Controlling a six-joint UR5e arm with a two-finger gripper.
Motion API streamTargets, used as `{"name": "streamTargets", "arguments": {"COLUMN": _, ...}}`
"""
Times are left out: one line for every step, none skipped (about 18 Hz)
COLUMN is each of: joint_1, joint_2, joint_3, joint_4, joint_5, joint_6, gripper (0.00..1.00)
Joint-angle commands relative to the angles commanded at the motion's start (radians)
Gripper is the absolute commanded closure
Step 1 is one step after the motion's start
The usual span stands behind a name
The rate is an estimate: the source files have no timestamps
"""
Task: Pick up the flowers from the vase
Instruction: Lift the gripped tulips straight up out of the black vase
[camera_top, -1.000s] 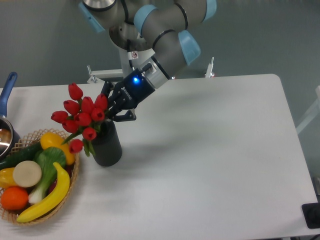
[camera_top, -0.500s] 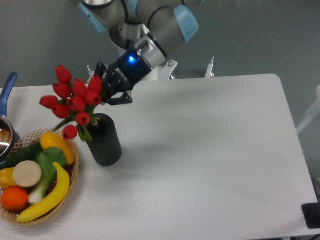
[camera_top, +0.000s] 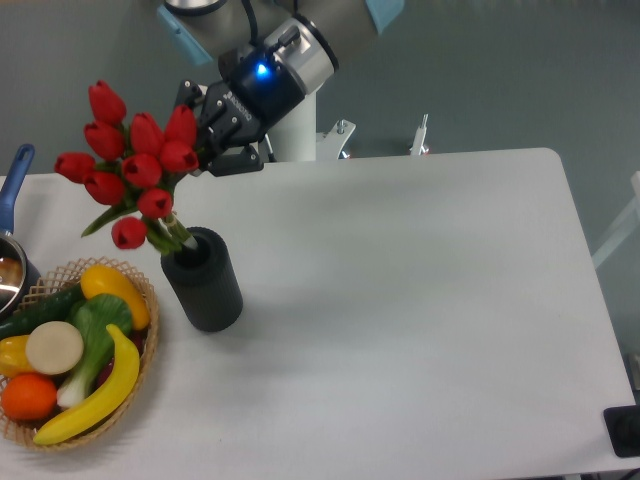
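Above the vase, the end effector grips the flowers.

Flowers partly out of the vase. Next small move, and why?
Probably keep lifting straight up. The hand grips the flowers, but the stem ends still sit in the vase mouth, so moving sideways now might tip it.

Flowers above vase, stems in mouth; basket left of vase.
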Motion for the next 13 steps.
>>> {"name": "streamTargets", "arguments": {"joint_1": 0.011, "joint_2": 0.000, "joint_3": 0.006, "joint_4": 0.000, "joint_5": -0.002, "joint_6": -0.005, "gripper": 0.96}}
{"name": "streamTargets", "arguments": {"joint_1": 0.017, "joint_2": 0.000, "joint_3": 0.012, "joint_4": 0.000, "joint_5": -0.009, "joint_6": -0.006, "gripper": 0.96}}
{"name": "streamTargets", "arguments": {"joint_1": 0.028, "joint_2": 0.000, "joint_3": 0.017, "joint_4": 0.000, "joint_5": -0.027, "joint_6": -0.006, "gripper": 0.96}}
{"name": "streamTargets", "arguments": {"joint_1": 0.035, "joint_2": 0.000, "joint_3": 0.026, "joint_4": -0.002, "joint_5": -0.049, "joint_6": -0.008, "gripper": 0.96}}
{"name": "streamTargets", "arguments": {"joint_1": 0.046, "joint_2": 0.000, "joint_3": 0.035, "joint_4": -0.002, "joint_5": -0.058, "joint_6": -0.014, "gripper": 0.96}}
{"name": "streamTargets", "arguments": {"joint_1": 0.057, "joint_2": 0.000, "joint_3": 0.044, "joint_4": -0.002, "joint_5": -0.058, "joint_6": -0.026, "gripper": 0.96}}
{"name": "streamTargets", "arguments": {"joint_1": 0.067, "joint_2": 0.000, "joint_3": 0.054, "joint_4": -0.002, "joint_5": -0.060, "joint_6": -0.032, "gripper": 0.96}}
{"name": "streamTargets", "arguments": {"joint_1": 0.075, "joint_2": -0.003, "joint_3": 0.060, "joint_4": 0.000, "joint_5": -0.063, "joint_6": -0.035, "gripper": 0.96}}
{"name": "streamTargets", "arguments": {"joint_1": 0.090, "joint_2": -0.006, "joint_3": 0.067, "joint_4": 0.000, "joint_5": -0.064, "joint_6": -0.034, "gripper": 0.96}}
{"name": "streamTargets", "arguments": {"joint_1": 0.115, "joint_2": -0.006, "joint_3": 0.075, "joint_4": 0.000, "joint_5": -0.063, "joint_6": -0.031, "gripper": 0.97}}
{"name": "streamTargets", "arguments": {"joint_1": 0.139, "joint_2": -0.006, "joint_3": 0.081, "joint_4": 0.002, "joint_5": -0.061, "joint_6": -0.029, "gripper": 0.97}}
{"name": "streamTargets", "arguments": {"joint_1": 0.164, "joint_2": -0.006, "joint_3": 0.089, "joint_4": 0.002, "joint_5": -0.051, "joint_6": -0.023, "gripper": 0.97}}
{"name": "streamTargets", "arguments": {"joint_1": 0.196, "joint_2": -0.006, "joint_3": 0.091, "joint_4": 0.006, "joint_5": -0.045, "joint_6": -0.020, "gripper": 0.97}}
